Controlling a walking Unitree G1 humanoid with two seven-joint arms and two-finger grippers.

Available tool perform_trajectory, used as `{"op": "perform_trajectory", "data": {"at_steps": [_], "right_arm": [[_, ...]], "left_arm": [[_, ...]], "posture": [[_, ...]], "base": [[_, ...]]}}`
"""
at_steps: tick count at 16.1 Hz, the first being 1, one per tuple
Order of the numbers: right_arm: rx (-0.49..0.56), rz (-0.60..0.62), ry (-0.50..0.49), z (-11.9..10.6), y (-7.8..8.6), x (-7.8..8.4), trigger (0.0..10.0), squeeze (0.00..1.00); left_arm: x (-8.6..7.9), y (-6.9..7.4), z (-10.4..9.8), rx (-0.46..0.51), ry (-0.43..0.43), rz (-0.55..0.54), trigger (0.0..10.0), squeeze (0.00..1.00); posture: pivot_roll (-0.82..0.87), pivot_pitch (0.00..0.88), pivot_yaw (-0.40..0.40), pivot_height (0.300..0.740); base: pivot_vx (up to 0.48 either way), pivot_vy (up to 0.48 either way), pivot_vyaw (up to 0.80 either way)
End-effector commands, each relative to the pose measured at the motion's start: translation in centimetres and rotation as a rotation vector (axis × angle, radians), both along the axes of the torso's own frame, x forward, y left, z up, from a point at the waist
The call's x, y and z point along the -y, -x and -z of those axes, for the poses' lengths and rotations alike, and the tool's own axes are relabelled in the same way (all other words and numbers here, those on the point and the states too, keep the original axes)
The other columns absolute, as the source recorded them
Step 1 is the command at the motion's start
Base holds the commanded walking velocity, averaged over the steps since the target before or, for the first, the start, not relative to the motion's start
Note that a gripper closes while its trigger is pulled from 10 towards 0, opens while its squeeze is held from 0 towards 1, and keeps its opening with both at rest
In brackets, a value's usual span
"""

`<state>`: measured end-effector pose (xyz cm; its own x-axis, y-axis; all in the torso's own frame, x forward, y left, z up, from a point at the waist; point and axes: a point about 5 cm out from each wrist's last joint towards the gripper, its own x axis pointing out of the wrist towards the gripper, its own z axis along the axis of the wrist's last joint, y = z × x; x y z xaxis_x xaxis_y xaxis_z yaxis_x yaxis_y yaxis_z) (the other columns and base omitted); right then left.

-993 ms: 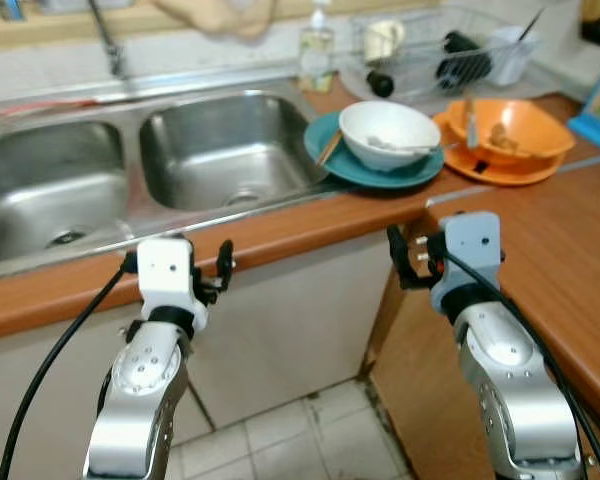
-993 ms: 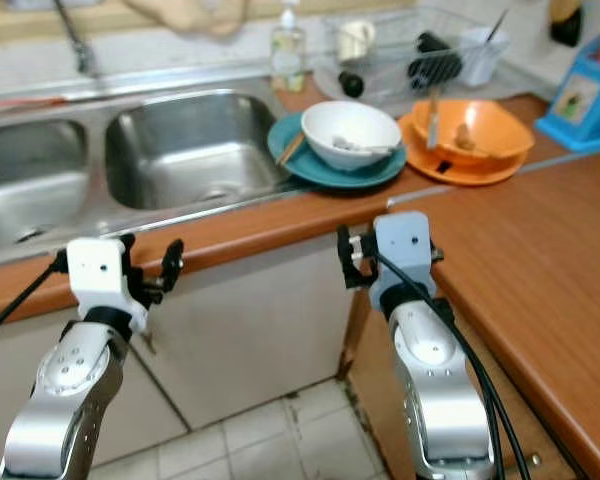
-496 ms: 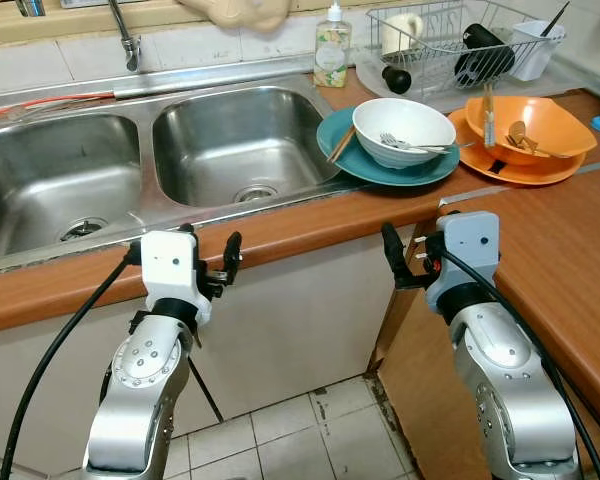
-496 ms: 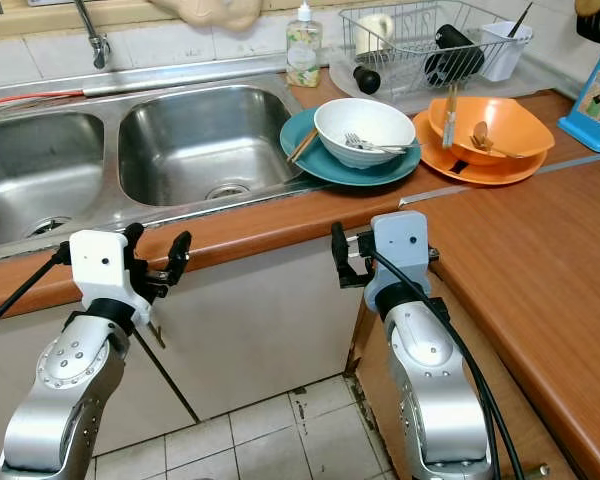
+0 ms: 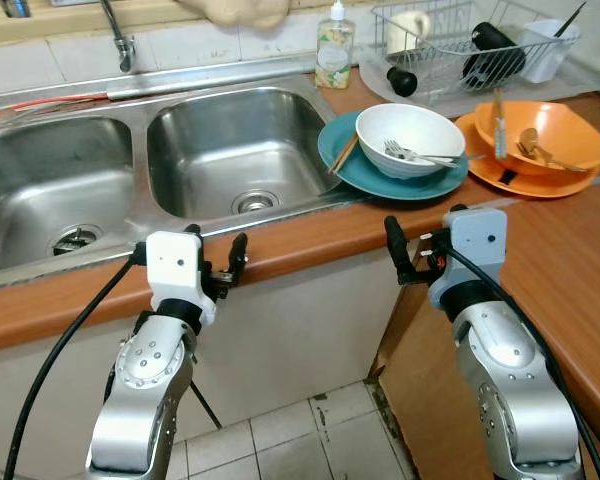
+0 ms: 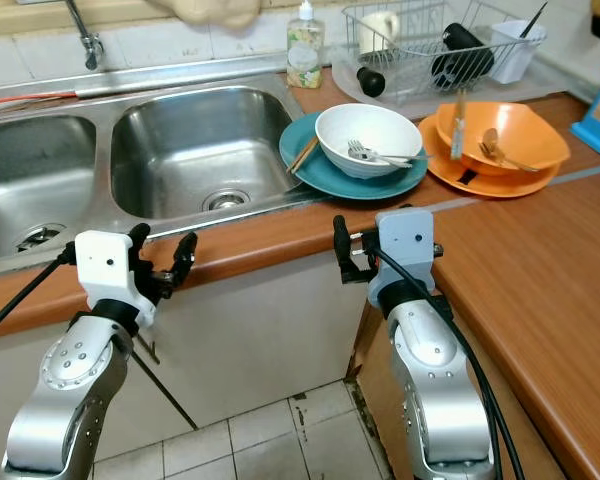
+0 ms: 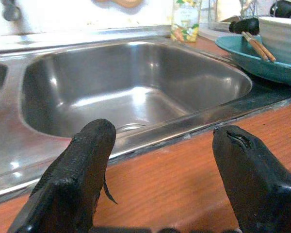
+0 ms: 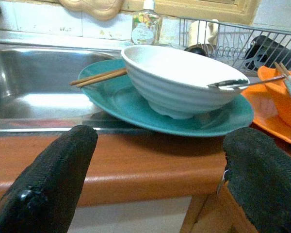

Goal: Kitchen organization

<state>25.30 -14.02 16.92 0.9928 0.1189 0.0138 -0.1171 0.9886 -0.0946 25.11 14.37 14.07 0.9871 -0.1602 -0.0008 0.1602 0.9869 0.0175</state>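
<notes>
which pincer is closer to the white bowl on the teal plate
Right. The right pincer sits at the counter edge just in front of the white bowl; the left pincer is off to the bowl's left, before the sink.

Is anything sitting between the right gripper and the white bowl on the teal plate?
Nothing visible blocks it. The right gripper, jaws open, is just off the counter's front edge, facing the white bowl on the teal plate. Between them lies bare wooden counter and the plate's near rim. A fork lies in the bowl; chopsticks rest on the plate.

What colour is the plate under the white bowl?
The plate is teal blue, seen best in the right wrist view.
</notes>
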Motion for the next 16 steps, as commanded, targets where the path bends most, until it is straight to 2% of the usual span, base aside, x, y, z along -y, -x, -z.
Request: {"op": "perform_trajectory", "data": {"at_steps": [1,3,7,12,13,15,16], "right_arm": [[0.04,-0.02,-0.017,-0.8,0.4,-0.1,10.0,0.0],[0.045,-0.023,-0.013,-0.8,0.6,0.0,10.0,0.0],[0.104,-0.147,-0.086,-1.9,1.8,-0.5,10.0,0.0],[0.169,-0.225,-0.127,-3.7,2.0,-0.6,10.0,0.0],[0.174,-0.245,-0.119,-3.8,2.0,-0.8,10.0,0.0],[0.204,-0.298,-0.041,-4.4,2.2,-1.4,10.0,0.0],[0.21,-0.304,-0.035,-4.5,2.3,-1.5,10.0,0.0]], "left_arm": [[0.1,0.1,-0.3,0.017,-0.001,0.006,10.0,0.0],[0.1,0.1,-0.4,0.022,0.003,0.007,10.0,0.0],[0.0,0.1,-1.6,0.101,0.054,-0.005,10.0,0.0],[-0.2,0.1,-2.4,0.145,0.045,-0.013,10.0,0.0],[-0.3,0.1,-2.5,0.149,0.044,-0.014,10.0,0.0],[-0.5,0.0,-3.3,0.173,0.039,-0.015,10.0,0.0],[-0.6,0.1,-3.6,0.182,0.037,-0.013,10.0,0.0]], "posture": [[-0.12,0.0,0.028,0.74],[-0.13,0.0,0.027,0.74],[-0.13,0.0,0.023,0.74],[-0.12,0.0,0.022,0.74],[-0.12,0.0,0.022,0.74],[-0.12,0.0,0.02,0.74],[-0.12,0.0,0.021,0.74]], "base": [[0.274,0.0,-0.8],[0.272,0.0,-0.8],[0.271,0.0,0.0],[0.272,0.0,0.0],[0.274,0.0,0.0],[0.274,0.0,0.8],[0.274,0.0,0.8]]}}
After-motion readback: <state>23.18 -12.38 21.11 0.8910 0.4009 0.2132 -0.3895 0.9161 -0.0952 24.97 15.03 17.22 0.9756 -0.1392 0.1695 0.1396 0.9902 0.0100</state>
